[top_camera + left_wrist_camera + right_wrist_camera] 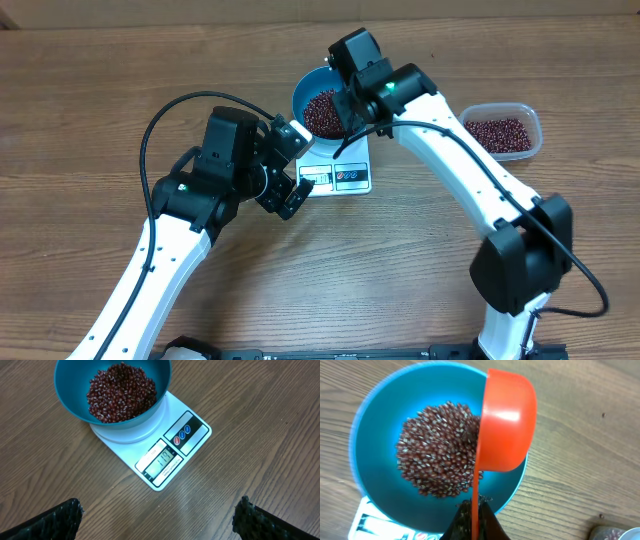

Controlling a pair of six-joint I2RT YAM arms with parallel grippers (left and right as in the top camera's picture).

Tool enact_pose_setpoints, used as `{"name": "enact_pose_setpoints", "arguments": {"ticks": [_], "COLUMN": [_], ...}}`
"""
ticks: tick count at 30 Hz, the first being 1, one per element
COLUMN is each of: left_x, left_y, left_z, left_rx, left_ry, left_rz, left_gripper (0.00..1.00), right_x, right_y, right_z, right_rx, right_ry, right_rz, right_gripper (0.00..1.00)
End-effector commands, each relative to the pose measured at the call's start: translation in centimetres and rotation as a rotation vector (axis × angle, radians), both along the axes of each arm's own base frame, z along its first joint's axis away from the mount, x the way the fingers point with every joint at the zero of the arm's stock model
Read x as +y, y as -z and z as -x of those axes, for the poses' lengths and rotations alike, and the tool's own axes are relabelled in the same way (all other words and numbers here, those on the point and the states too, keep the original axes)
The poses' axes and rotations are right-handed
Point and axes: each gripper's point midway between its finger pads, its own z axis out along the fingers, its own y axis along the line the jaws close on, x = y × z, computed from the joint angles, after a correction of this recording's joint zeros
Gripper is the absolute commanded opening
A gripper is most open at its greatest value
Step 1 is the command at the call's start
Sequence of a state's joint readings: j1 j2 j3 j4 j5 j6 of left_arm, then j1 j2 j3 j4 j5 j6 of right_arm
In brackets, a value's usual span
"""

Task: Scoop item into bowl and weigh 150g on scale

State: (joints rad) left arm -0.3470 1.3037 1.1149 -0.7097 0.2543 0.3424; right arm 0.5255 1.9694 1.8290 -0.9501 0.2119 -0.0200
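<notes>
Beans (pixel 121 392): loose heap in the bowl (pixel 67 390), which sits on the scale (pixel 172 410) toward the far edge of the worktop (pixel 260 420), mid-width. More beans in the tub (pixel 534 118), right side.

Judged: grains small, hard and light, prone to roll and bounce. No pinching; move them only by scoop (pixel 507 425), held at its thin handle.

Right fingers (pixel 490 527) clenched on that handle, cup tipped over the bowl. Left fingers (pixel 55 520) released, grasping nothing, near the scale.

Unclear: scoop interior faces away, contents unknown. Display digits not reliably legible.

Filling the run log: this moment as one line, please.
right gripper: shut on orange scoop, tipped over bowl | bowl: beans inside, on scale | left gripper: open, empty
</notes>
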Motion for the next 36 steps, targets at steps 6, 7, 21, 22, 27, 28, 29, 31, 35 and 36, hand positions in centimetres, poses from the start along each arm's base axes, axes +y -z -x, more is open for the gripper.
{"name": "enact_pose_setpoints", "arguments": {"ticks": [6,7,21,22,27,28,29,31,35,36], "left_x": [-0.3,-0.3,-0.3,-0.3,-0.3,-0.3,-0.3,-0.3,-0.3,-0.3], "left_y": [0.2,0.2,0.2,0.2,0.2,0.2,0.2,0.2,0.2,0.2], "left_z": [0.1,0.1,0.1,0.1,0.1,0.1,0.1,0.1,0.1,0.1], "left_rx": [0.008,0.008,0.008,0.008,0.008,0.008,0.008,0.008,0.008,0.008], "left_ry": [0.002,0.002,0.002,0.002,0.002,0.002,0.002,0.002,0.002,0.002], "left_rz": [0.007,0.007,0.007,0.007,0.007,0.007,0.007,0.007,0.007,0.007], "left_gripper": [1.00,0.99,1.00,1.00,1.00,1.00,0.99,1.00,0.99,1.00], "right_x": [0.8,0.9,-0.5,-0.6,-0.6,-0.6,-0.6,-0.5,0.0,0.1], "right_y": [-6.3,-6.5,-6.6,-6.6,-6.7,-6.7,-6.6,-6.5,-6.4,-6.4], "right_z": [0.7,0.7,0.7,0.7,0.7,0.7,0.8,1.0,1.4,1.5], "right_rx": [-0.087,-0.084,-0.102,-0.108,-0.113,-0.112,-0.110,-0.103,-0.103,-0.103], "right_ry": [-0.053,-0.061,-0.047,-0.041,-0.038,-0.038,-0.039,-0.050,-0.080,-0.093], "right_rz": [-0.142,-0.163,-0.090,-0.078,-0.068,-0.068,-0.067,-0.057,-0.036,-0.028], "right_gripper": [0.04,0.04,0.04,0.04,0.04,0.04,0.04,0.04,0.04,0.04]}}
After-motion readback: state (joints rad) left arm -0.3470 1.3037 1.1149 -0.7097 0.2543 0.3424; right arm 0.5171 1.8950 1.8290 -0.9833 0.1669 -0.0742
